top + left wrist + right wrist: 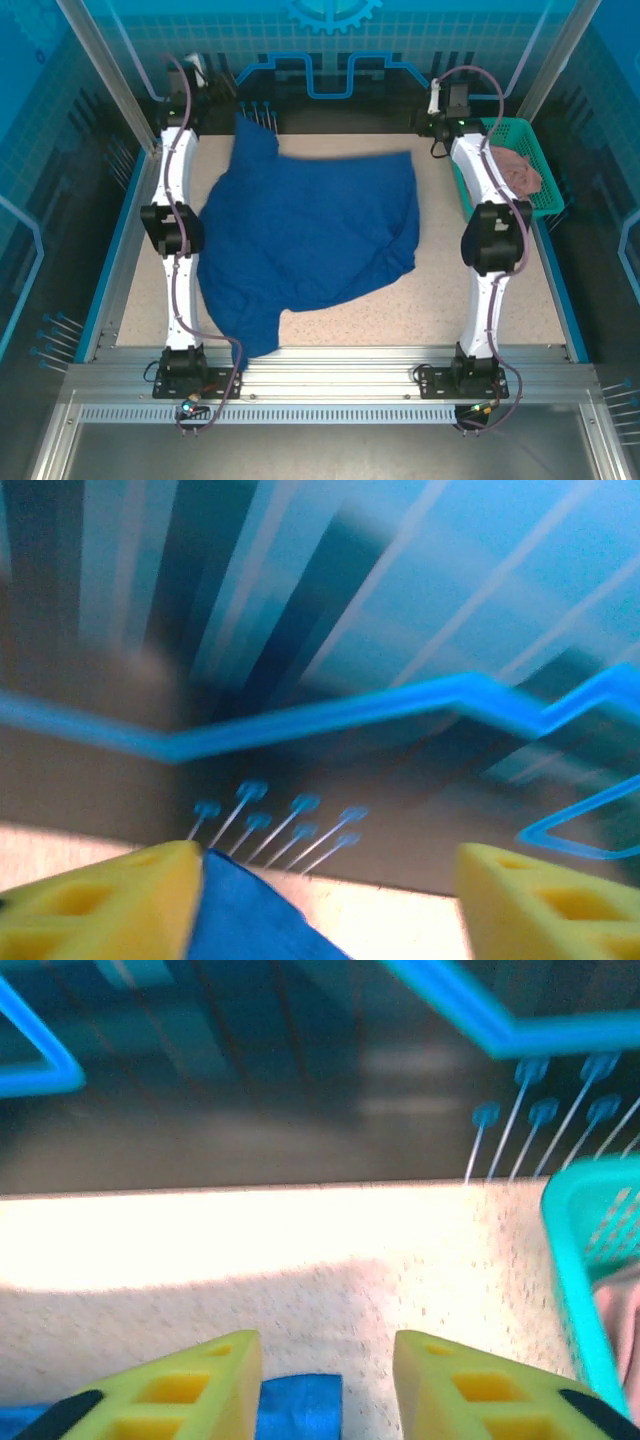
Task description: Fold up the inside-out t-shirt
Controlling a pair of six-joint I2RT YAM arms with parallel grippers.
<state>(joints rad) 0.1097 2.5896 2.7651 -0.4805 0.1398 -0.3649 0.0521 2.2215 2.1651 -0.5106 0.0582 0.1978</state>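
The inside-out t-shirt (pixel 310 235) lies rumpled and unfolded over the middle and left of the speckled tabletop (pixel 400 315). One corner rises toward the far left, and a lower flap reaches down to the near metal rail. Its left border runs against the left arm (pixel 172 170), which stretches along that side to the far edge. The right arm (pixel 482 175) stretches along the other side, a little apart from the shirt's right border. In the blurred left wrist view the left jaws stand wide apart. The yellow fingers (pixel 100 900) have a fold of the blue shirt (pixel 250 920) just beside the left one and bare tabletop across the rest of the gap. In the right wrist view the right jaws are parted more narrowly. An edge of the shirt (pixel 300 1405) lies low between the fingers (pixel 180 1390), and nothing is pinched. A teal basket (pixel 548 200) sits at the far right, just beside the right arm, with a dusty-pink cloth (pixel 520 172) inside. The basket's rim (pixel 575 1260) shows close to the right of the right jaws.
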